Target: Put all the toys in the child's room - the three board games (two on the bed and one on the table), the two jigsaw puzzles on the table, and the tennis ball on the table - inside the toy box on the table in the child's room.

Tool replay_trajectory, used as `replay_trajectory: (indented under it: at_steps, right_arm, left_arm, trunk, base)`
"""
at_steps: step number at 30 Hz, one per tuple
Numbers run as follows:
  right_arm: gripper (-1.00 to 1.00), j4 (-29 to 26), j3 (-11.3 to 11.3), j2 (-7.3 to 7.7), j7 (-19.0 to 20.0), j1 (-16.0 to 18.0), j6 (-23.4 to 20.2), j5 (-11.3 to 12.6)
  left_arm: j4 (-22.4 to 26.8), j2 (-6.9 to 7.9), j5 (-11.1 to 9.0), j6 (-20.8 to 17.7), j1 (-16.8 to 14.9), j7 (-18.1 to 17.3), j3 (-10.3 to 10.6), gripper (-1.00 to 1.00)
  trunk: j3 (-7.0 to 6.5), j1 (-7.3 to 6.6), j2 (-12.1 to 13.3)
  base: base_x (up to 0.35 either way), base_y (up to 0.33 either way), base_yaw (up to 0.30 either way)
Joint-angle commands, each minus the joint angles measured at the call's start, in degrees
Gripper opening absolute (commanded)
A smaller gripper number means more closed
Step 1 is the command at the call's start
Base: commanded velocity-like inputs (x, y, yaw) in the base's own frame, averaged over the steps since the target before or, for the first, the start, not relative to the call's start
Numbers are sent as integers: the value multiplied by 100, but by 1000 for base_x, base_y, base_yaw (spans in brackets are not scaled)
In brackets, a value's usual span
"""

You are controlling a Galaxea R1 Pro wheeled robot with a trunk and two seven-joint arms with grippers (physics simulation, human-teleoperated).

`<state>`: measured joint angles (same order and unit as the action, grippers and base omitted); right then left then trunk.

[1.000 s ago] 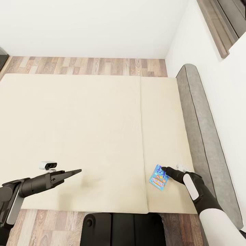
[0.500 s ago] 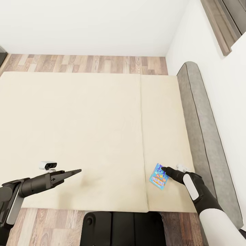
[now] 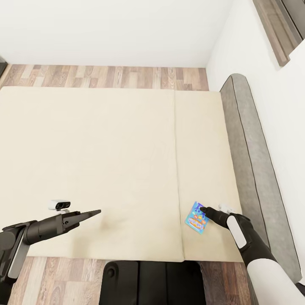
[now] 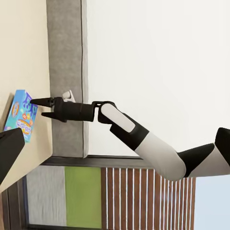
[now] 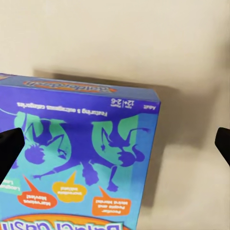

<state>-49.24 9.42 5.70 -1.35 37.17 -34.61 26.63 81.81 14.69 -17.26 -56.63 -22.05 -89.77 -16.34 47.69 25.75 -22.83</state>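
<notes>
- Left claw, at about 8 o'clock in the head view, hangs over the cream bed with its fingers spread wide open, gripping nothing and well apart from any toy.
- The bed's seam runs from 12 to 6 o'clock; the narrower panel lies between it and the grey padded headboard at 3 o'clock.
- The small blue board game with orange print lies near the bed's front edge at about 5 o'clock, on the narrow panel just past the seam. In the left wrist view the box lies flat on the mattress.
- Right claw sits at the box's right-hand edge. From the left wrist view its two fingers stand wide open; the right wrist view puts a dark fingertip at either side of the frame with the box between them. Whether the pads already press the cardboard I cannot tell.
- Judged step: grasping this game before carrying it to the toy box. To do it well, push the claw further over the edge so the pads bite well inside the rim, close firmly, then lift straight up; a thin box gripped only by its corner could swing or slip.
</notes>
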Motion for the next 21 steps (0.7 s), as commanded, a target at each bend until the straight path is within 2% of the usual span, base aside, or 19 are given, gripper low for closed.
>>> replay_trajectory:
  at_steps: [1, 21]
  right_arm:
    - [100, -9, 7, 0, -14, 1, -29, 35]
    - [100, -32, -21, -3, -10, 1, -30, 35]
  left_arm:
    - [1, 3, 4, -60, -1, -23, 0, 100]
    - [1, -1, 5, -60, -1, -23, 8, 100]
  trunk:
    - [6, 3, -9]
    - [7, 3, -9]
  base:
    - [0, 0, 0]
    - [0, 0, 0]
